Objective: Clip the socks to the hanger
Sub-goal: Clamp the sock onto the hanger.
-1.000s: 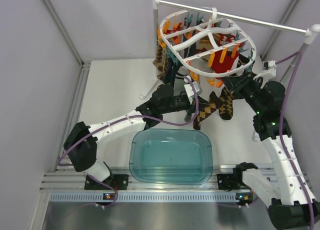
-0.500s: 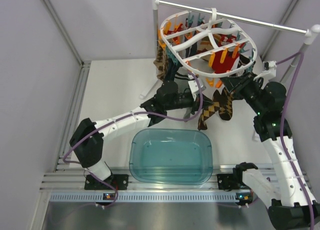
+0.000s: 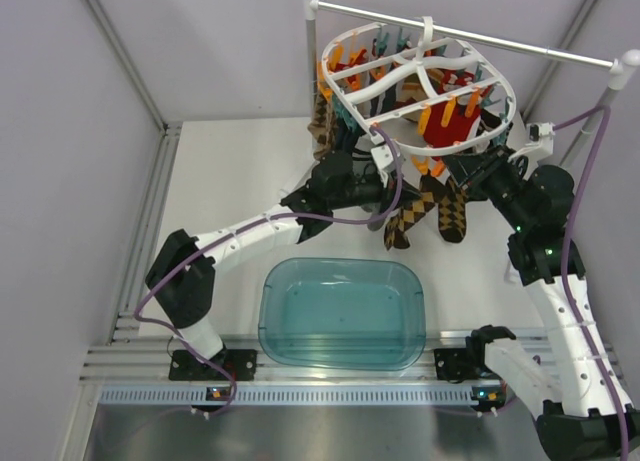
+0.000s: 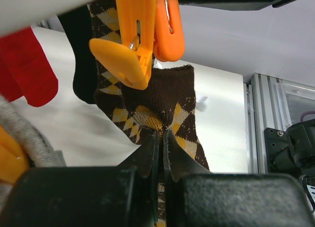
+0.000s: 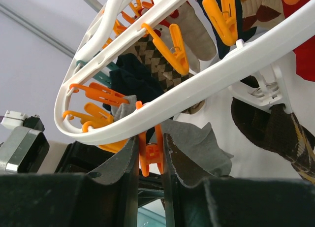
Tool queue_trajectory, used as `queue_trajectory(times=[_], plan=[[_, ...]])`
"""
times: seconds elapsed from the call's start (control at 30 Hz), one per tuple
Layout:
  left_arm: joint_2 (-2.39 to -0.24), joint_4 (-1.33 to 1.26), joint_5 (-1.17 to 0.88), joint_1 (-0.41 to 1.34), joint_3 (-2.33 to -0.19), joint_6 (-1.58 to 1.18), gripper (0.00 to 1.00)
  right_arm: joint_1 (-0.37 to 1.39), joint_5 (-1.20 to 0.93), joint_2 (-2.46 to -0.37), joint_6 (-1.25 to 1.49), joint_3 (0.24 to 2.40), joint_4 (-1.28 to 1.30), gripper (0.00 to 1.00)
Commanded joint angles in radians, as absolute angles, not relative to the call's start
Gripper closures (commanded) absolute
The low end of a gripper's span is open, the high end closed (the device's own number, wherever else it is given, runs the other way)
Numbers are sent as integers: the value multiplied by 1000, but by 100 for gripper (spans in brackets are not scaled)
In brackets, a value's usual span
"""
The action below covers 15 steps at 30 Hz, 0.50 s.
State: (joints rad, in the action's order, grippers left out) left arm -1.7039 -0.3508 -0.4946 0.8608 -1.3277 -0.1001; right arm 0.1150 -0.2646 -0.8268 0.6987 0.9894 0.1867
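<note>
Top view
- Hanger (image 3: 400,78): white oval frame, upper right, hooked on a rod (image 3: 470,36).
- Socks (image 3: 410,219): two check socks dangling below the hanger's near edge, above the tabletop (image 3: 230,171).
- Left pincer (image 3: 385,203): at the left sock's upper end; grip not readable here.
- Right pincer (image 3: 468,166): tucked under the hanger's right rim, mostly in view.
- Basin (image 3: 342,311): teal, bottom centre.

Left wrist view
- My left pincer (image 4: 160,138): clenched on a check sock (image 4: 170,96), fabric pinched between both fingers.
- Orange clips (image 4: 133,49): two, at top centre. The sock's cuff lies just beneath them.
- Red sock (image 4: 24,74), black sock (image 4: 81,54), grey sock (image 4: 29,138): left side.

Right wrist view
- My right pincer (image 5: 149,138): clenched on an orange clip (image 5: 150,155) that hangs under the hanger rim (image 5: 221,72).
- Grey sock (image 5: 197,143): just behind that clip.
- Check sock (image 5: 275,133): lower right, below the rim.
</note>
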Motion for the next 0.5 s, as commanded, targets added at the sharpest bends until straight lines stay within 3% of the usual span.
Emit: queue_trajectory(times=[0.0, 0.47], plan=[[-1698, -403, -532, 856, -1379, -129, 100, 112, -273, -816, 684, 993, 156, 100], [-1671, -454, -583, 854, -1356, -160, 100, 110, -262, -815, 637, 973, 144, 100]])
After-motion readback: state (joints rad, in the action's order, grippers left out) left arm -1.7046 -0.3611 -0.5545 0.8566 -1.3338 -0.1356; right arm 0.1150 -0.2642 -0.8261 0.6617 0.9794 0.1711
